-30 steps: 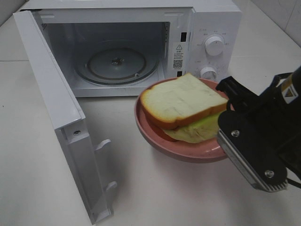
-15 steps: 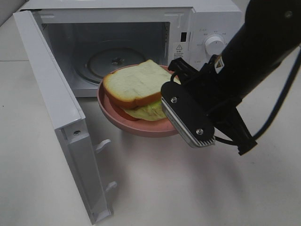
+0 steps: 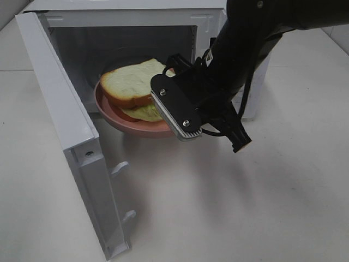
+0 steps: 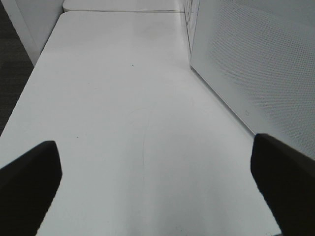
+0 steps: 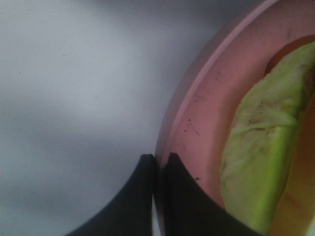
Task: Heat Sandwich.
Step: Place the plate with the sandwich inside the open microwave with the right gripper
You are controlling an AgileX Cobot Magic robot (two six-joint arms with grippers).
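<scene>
Your right gripper [image 5: 158,162], pinched on the rim of the pink plate [image 3: 136,129], has travelled from over the table [image 3: 251,207] in front of the control panel to the open mouth of the microwave [image 3: 125,16]. The plate's half ahead of the jaws now lies within the opening, hiding the turntable. The sandwich [image 3: 131,82] has gone in with it. Your arm now covers the dials.
</scene>
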